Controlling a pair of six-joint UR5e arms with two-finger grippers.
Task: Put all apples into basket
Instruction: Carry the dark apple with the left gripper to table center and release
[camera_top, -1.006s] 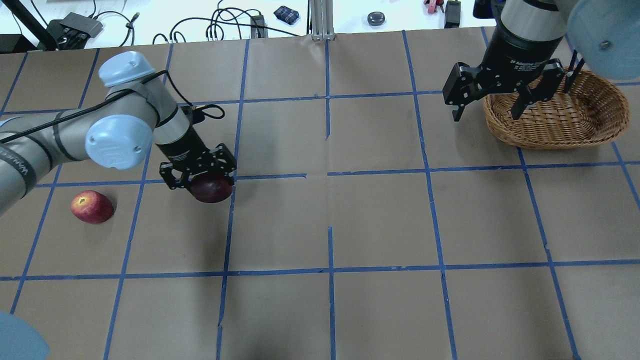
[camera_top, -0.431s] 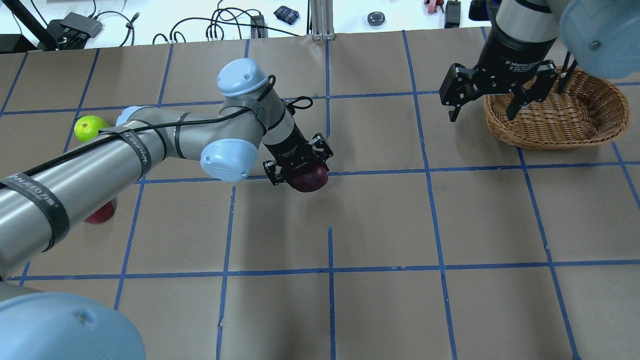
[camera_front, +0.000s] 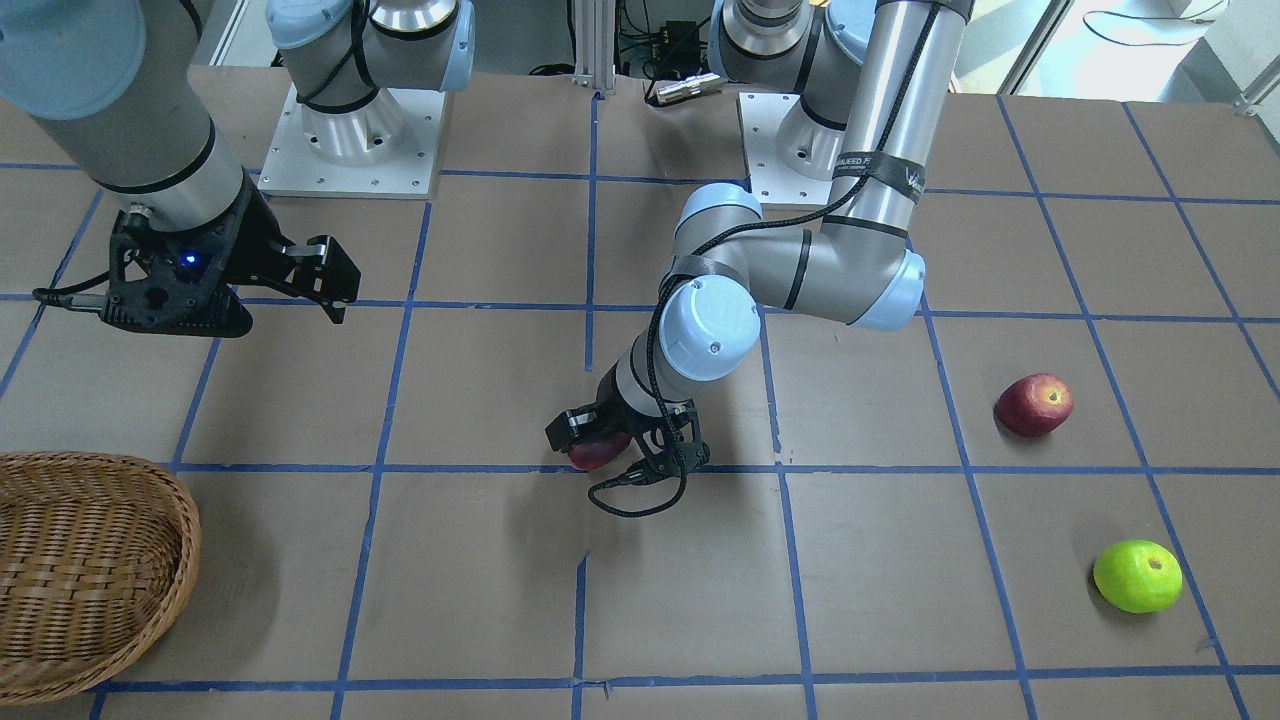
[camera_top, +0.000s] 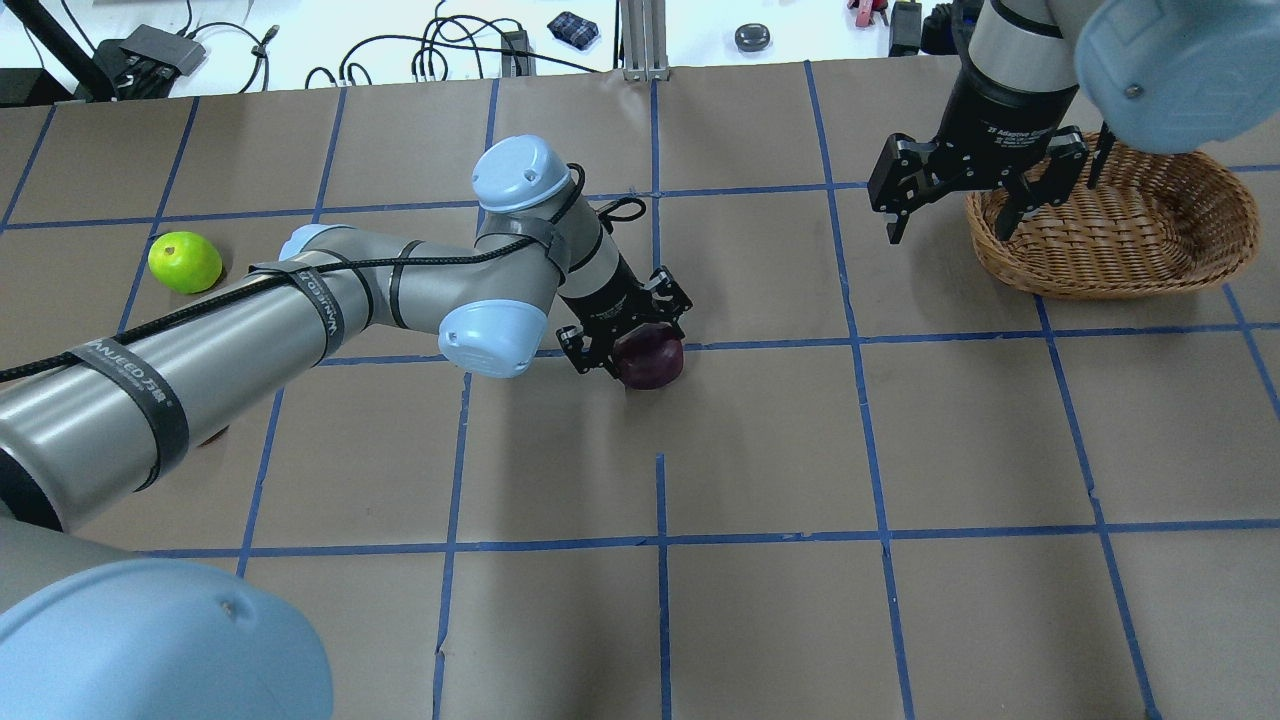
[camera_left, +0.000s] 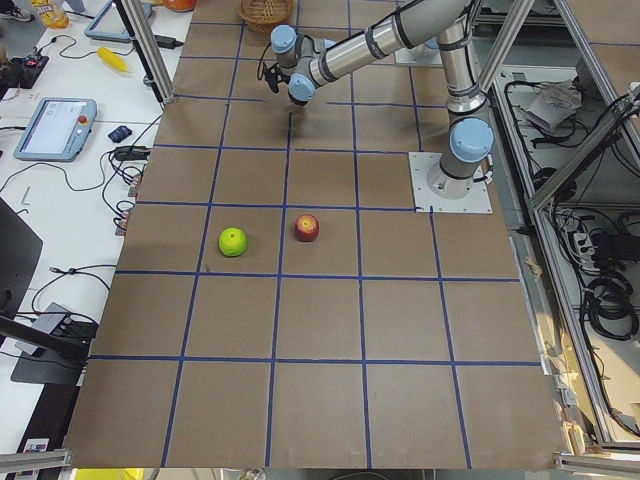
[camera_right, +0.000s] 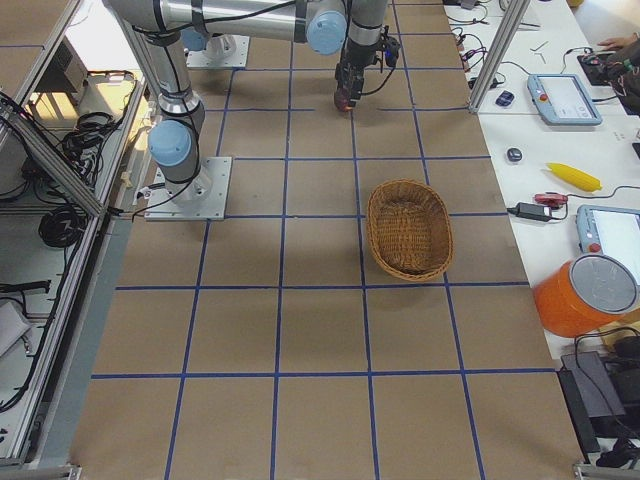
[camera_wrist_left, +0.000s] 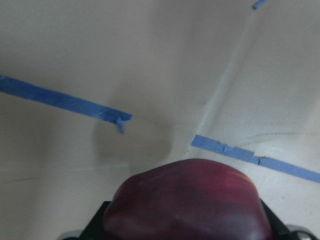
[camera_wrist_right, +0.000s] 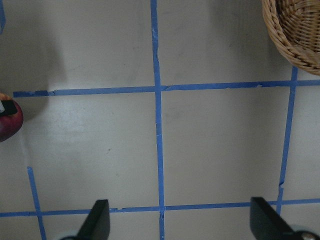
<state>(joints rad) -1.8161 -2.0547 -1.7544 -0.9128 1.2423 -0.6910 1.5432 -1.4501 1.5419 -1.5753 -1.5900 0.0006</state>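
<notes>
1. Your left tool (camera_top: 632, 338) is shut tight on the dark apple (camera_top: 655, 362), close to the table (camera_top: 900, 450).
2. Next, I think you pass this smooth, round apple to the right tool (camera_top: 948, 226). That tool hangs wide open and empty, just beside the woven basket (camera_top: 1100, 272).
3. The red apple (camera_front: 1034, 405) and green apple (camera_front: 1137, 576) lie far to the left of the left tool.

Both arms are silver-grey tubes with pale blue round caps at the joints, some showing a small screw. The left arm (camera_top: 230, 345) wears black bands, one lettered in white, that strap a thin black cable (camera_top: 430, 260) along it. The right arm (camera_top: 1015, 50) ends in a black collar. The left gripper (camera_top: 648, 355) and right gripper (camera_top: 948, 228) are black — the right carries white lettering. Round silver bases (camera_front: 350, 135) sit on square screwed plates (camera_front: 410, 170).
</notes>
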